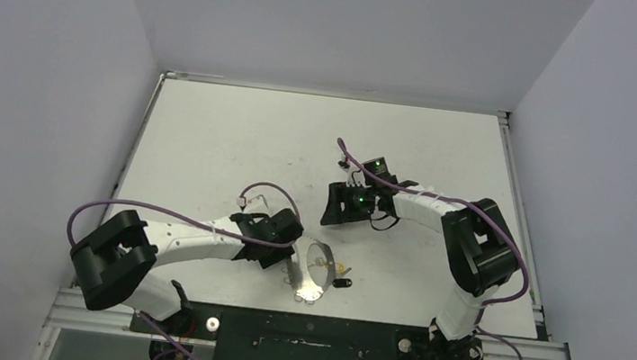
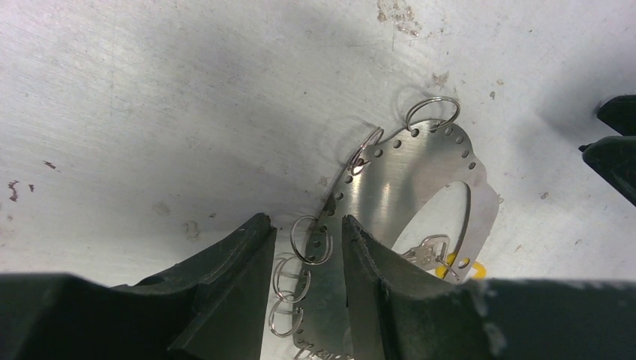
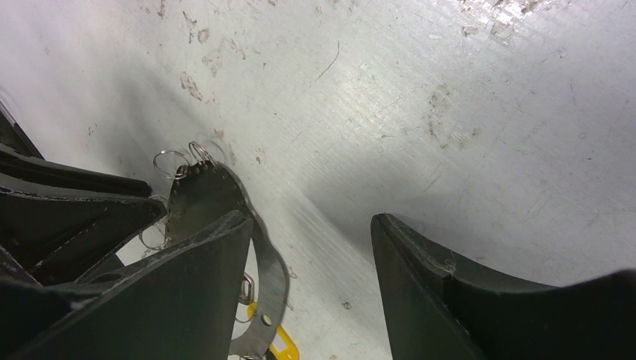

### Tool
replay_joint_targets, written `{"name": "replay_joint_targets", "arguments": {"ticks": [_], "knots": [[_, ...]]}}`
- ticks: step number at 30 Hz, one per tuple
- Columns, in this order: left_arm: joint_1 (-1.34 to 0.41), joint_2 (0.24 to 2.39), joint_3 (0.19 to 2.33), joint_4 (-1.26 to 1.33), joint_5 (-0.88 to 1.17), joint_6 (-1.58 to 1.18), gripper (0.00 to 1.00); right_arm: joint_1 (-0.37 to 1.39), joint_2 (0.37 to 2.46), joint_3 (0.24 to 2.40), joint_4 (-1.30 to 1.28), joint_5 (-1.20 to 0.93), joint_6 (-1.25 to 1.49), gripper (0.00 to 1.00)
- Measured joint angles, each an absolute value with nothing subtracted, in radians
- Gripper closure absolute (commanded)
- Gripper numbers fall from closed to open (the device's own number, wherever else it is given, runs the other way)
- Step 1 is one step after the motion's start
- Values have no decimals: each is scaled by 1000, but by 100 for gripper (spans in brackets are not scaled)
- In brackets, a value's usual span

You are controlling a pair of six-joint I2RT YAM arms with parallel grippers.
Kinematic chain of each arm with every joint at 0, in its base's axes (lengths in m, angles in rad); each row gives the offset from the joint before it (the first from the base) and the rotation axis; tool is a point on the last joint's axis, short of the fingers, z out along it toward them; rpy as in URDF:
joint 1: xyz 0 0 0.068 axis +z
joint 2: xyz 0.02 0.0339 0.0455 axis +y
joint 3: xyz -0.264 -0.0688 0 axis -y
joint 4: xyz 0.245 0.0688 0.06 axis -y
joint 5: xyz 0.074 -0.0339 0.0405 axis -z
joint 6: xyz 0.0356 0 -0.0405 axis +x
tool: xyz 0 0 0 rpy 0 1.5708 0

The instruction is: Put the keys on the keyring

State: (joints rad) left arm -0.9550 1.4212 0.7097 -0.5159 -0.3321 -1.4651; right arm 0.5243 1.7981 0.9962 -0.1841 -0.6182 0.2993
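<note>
The keyring (image 1: 313, 279) is a flat silvery plate loop with holes and small wire rings along its edge, lying near the table's front. My left gripper (image 1: 290, 258) is open. Its fingers straddle the ringed edge of the keyring (image 2: 390, 187): the right finger overlaps the plate, while the left finger stands clear of the small rings (image 2: 311, 240). A silvery key (image 2: 429, 251) with a yellow head (image 2: 471, 268) lies in the loop's opening. A black-headed key (image 1: 342, 282) lies just right of the loop. My right gripper (image 1: 332, 207) hovers farther back, open over bare table (image 3: 306, 247), beside the keyring (image 3: 202, 195).
The white table (image 1: 230, 134) is scuffed and boxed in by pale walls on three sides. Purple cables loop over both arms. The left arm's dark fingers (image 3: 67, 202) fill the left of the right wrist view. The right fingers (image 2: 615, 142) show at the left wrist view's right edge.
</note>
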Motion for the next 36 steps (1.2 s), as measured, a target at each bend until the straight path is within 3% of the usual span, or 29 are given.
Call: {"name": "replay_joint_targets", "arguments": {"ticks": [4,10,15,20,28,36], "knots": [[-955,1419,694,-469,-332,-1486,74,524,1798,996,-184,-619,299,39],[-954,1419,681,-443,-345,-1485,100,524,1798,996,-184,-619,299,38],[-935,1414,678,-417,-358,-1449,100,524,1798,996,-184,-619,299,37],[-880,1366,665,-407,-370,-1354,100,524,1797,996,-183,-622,299,28],[-745,1234,685,-421,-377,-984,100,525,1713,976,-154,-625,299,23],[-712,1197,859,-501,-288,-657,100,563,1628,976,-37,-624,279,22]]}}
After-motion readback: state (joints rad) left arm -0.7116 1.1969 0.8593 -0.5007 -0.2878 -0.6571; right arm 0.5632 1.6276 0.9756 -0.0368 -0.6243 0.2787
